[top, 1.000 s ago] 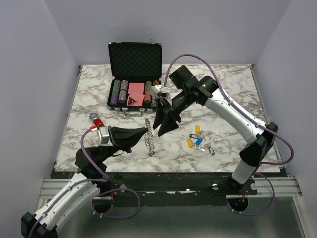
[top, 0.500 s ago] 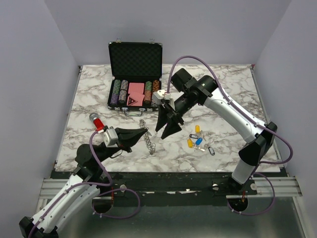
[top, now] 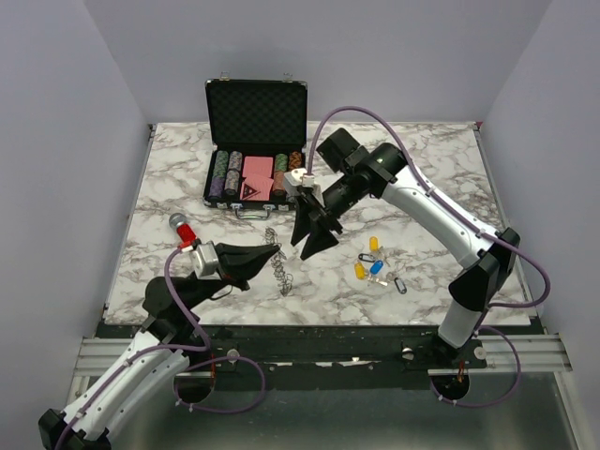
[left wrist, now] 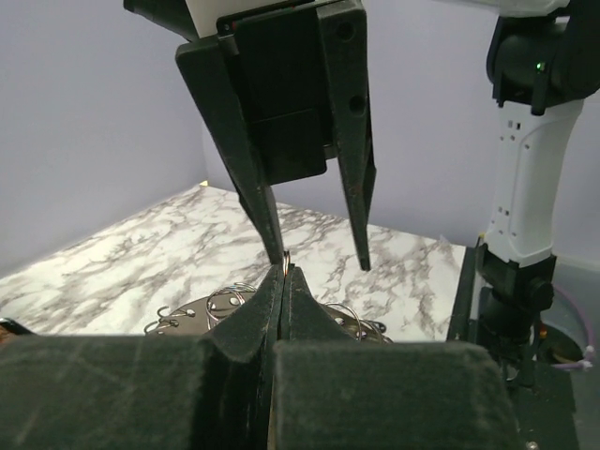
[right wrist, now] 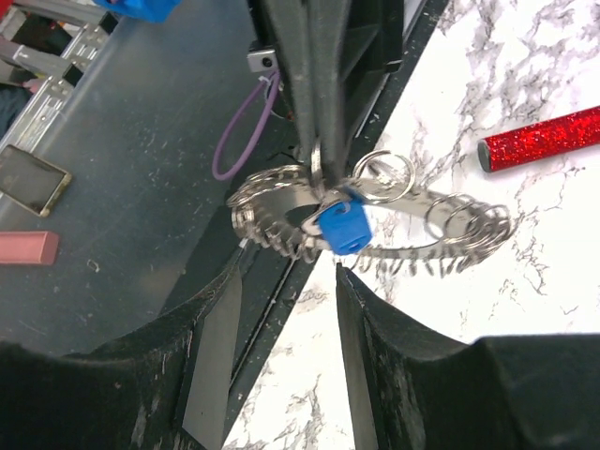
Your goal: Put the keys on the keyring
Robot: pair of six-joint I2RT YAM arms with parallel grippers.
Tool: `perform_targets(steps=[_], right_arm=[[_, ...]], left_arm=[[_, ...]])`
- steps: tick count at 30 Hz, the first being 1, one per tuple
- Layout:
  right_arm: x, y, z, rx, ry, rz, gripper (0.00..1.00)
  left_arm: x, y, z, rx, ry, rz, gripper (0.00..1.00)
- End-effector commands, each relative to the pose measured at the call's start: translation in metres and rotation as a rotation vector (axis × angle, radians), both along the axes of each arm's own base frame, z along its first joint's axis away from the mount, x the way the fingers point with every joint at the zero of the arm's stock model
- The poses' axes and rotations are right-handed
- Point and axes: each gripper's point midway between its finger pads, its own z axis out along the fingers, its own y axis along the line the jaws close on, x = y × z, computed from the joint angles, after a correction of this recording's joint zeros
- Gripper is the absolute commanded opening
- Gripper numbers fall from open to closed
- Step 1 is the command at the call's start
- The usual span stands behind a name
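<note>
**Top view.** My left claw (top: 275,251) is pinching the keyring (top: 281,269), fingers pressed together on its rim. The ring is showing edge-on from above, at 6 o'clock from the open poker-chip case (top: 255,122) on the marble table (top: 422,187). My right claw (top: 304,251) is hanging at 1 o'clock from the ring, fingers spread apart and pointing down, gripping nothing. The loose keys (top: 370,264), with yellow and blue heads, are lying in a cluster at 3 o'clock from the ring, well apart from it. A red glitter stick (top: 182,229) is lying at 10 o'clock from my left claw.

**Left wrist view.** My left pads are meeting on one thin wire of the ring, whose small loops are fanning out behind them. One right fingertip is pointing down just beside that wire.

**Right wrist view.** A blue-headed key (right wrist: 339,228) is sitting against the ring, just beneath my left fingertips. I cannot tell whether it is threaded on. My right fingers are flanking it from 6 o'clock without touching it.
</note>
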Motion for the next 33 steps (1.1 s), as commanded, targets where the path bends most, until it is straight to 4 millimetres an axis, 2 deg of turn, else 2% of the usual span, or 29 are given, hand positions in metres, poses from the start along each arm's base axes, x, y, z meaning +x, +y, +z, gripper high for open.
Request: perform_targets(steps=[1,8,14,17,19,25,33], right_arm=[[0.01,0.017,-0.004,-0.023,-0.037,-0.038,0.53],[0.002,0.02,-0.006,-0.036,-0.038,-0.033,0.53],[0.0,0.02,-0.01,-0.049,-0.024,-0.046,0.53],[-0.003,0.022,-0.005,-0.037,-0.005,-0.042,0.53],[-0.006,0.023,0.0,-0.026,0.02,-0.038,0.53],[-0.03,0.022,0.007,-0.007,0.117,0.031,0.53],[-0.035,0.027,0.002,-0.023,0.128,0.043,0.53]], left_arm=[[-0.01,0.006,0.018,-0.168,0.023,-0.052,0.0],[-0.017,0.01,0.018,-0.286,0.08,-0.107,0.0],[-0.023,0.01,0.021,-0.314,0.085,-0.145,0.0],[-0.024,0.008,0.021,-0.32,0.092,-0.166,0.0],[-0.025,0.008,0.02,-0.326,0.095,-0.172,0.0],[-0.021,0.009,0.02,-0.331,0.092,-0.152,0.0],[-0.017,0.01,0.018,-0.335,0.096,-0.133,0.0]])
